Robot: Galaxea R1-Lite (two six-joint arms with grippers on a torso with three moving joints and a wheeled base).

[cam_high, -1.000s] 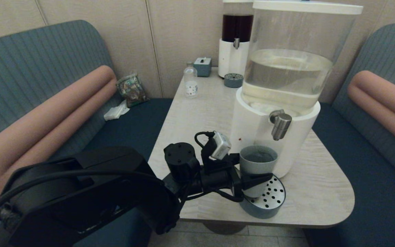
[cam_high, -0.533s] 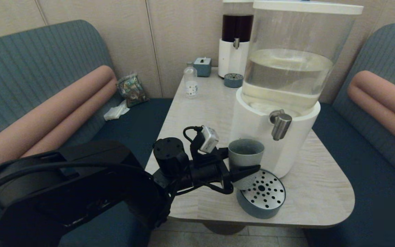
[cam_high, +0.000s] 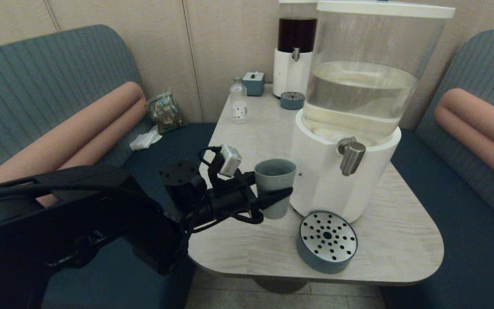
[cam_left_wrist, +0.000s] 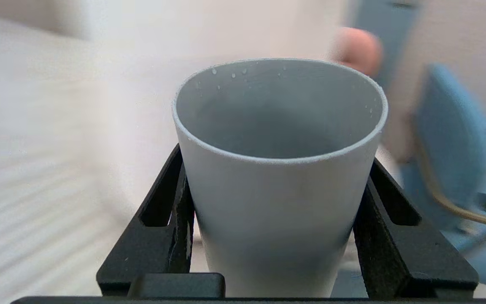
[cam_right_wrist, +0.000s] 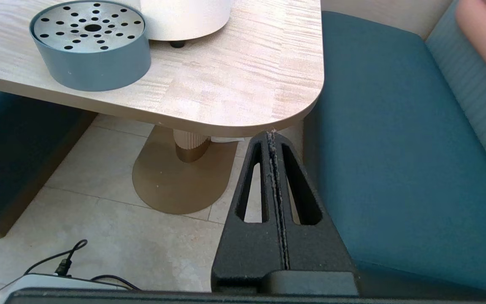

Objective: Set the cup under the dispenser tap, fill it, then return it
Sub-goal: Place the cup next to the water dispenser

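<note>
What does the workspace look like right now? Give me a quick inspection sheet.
Surface: pale wood-grain table, no spills seen.
Job's things: cup held left of the dispenser tap, off the drip tray.
Clutter: clear bottle, dark-liquid dispenser, small box.
Grippers: left gripper shut on cup; right gripper shut, parked below the table edge.
Cables: one on the floor.
Surroundings: booth seats.

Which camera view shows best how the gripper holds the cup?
The left wrist view: the cup fills it, with the left gripper shut on its lower wall, one finger on each side. The head view shows the cup smaller, from the side. The right wrist view does not show it.
</note>
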